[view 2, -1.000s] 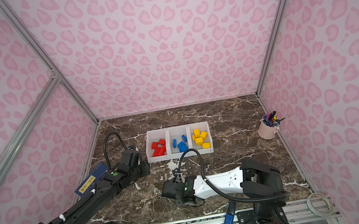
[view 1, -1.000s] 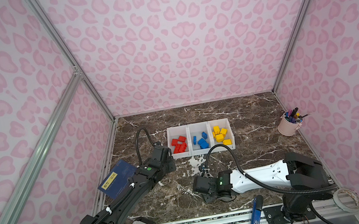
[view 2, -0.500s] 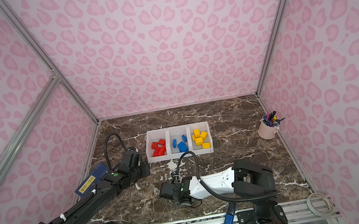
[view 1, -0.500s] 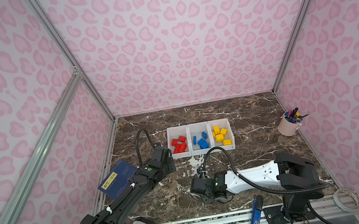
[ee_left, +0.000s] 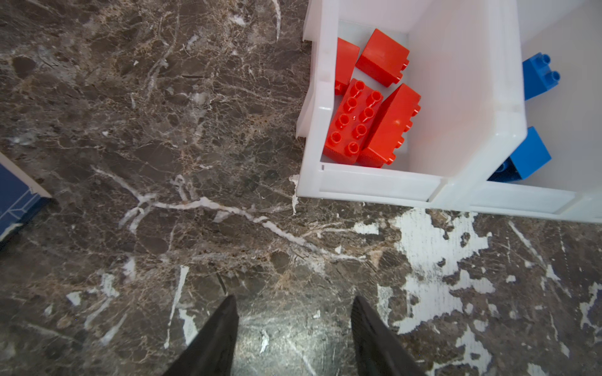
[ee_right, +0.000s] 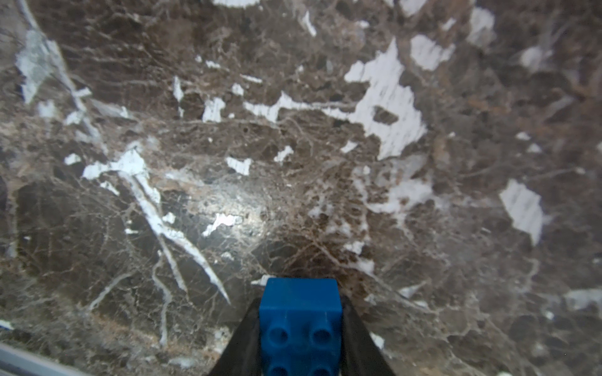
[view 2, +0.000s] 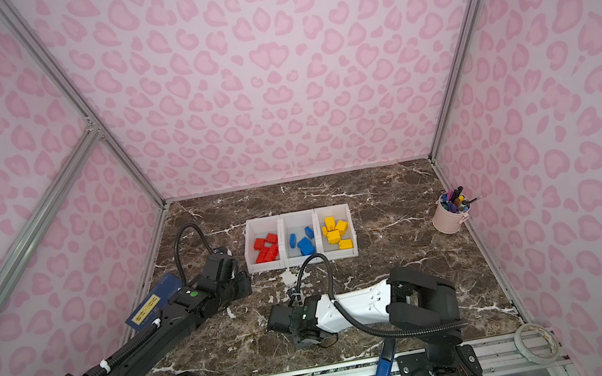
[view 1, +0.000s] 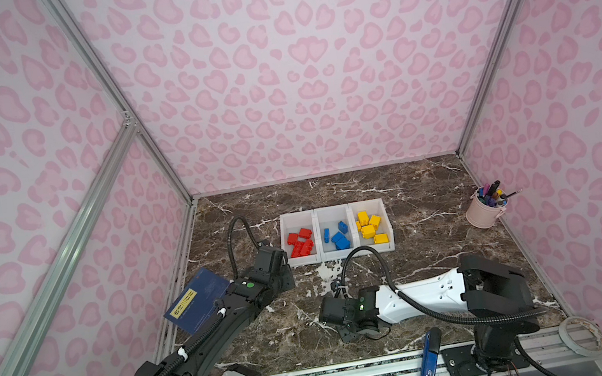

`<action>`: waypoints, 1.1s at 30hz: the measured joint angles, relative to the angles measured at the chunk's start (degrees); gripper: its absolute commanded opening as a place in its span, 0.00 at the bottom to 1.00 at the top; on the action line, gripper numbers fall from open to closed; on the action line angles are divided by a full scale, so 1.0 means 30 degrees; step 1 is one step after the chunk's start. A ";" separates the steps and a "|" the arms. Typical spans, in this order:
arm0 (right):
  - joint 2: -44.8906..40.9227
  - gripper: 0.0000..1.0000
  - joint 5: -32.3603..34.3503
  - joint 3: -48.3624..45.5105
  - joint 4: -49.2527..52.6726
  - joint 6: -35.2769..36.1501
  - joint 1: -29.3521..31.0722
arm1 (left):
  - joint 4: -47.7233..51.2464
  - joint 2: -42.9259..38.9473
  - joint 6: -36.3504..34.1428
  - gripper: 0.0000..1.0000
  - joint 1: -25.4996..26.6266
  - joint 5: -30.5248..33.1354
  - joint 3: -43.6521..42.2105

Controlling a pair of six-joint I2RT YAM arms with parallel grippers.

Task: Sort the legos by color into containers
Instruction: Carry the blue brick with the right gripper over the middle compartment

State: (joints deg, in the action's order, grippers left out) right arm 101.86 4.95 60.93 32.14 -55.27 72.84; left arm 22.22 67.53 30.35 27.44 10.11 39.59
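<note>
Containers [view 1: 338,255] centre, legos [view 1: 338,238] inside; pen cup [view 1: 482,213] far right; stapler [view 1: 430,361] front; book [view 1: 199,303], seemingly, left.

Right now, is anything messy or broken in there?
Yes. On the table, the brown marble covering is worn through to white patches just in front of the white bins. The bricks inside look sorted by color, and the right tool grips a blue brick.

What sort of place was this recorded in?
Probably a purpose-built robot test booth, not a lived-in room: pink patterned walls on metal framing, a marble-look tabletop, and two robot arms mounted at its front edge.
</note>
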 measured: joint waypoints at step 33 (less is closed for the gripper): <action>0.6951 0.34 0.0051 1.4885 0.1486 0.9792 -1.0812 | 0.0328 -0.2426 0.0576 0.58 0.0000 0.0022 -0.0707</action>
State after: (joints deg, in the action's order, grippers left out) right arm 122.72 5.10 105.58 36.60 -25.89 40.40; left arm 23.20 60.25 32.08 27.44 10.17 37.47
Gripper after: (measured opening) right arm 0.331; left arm 0.584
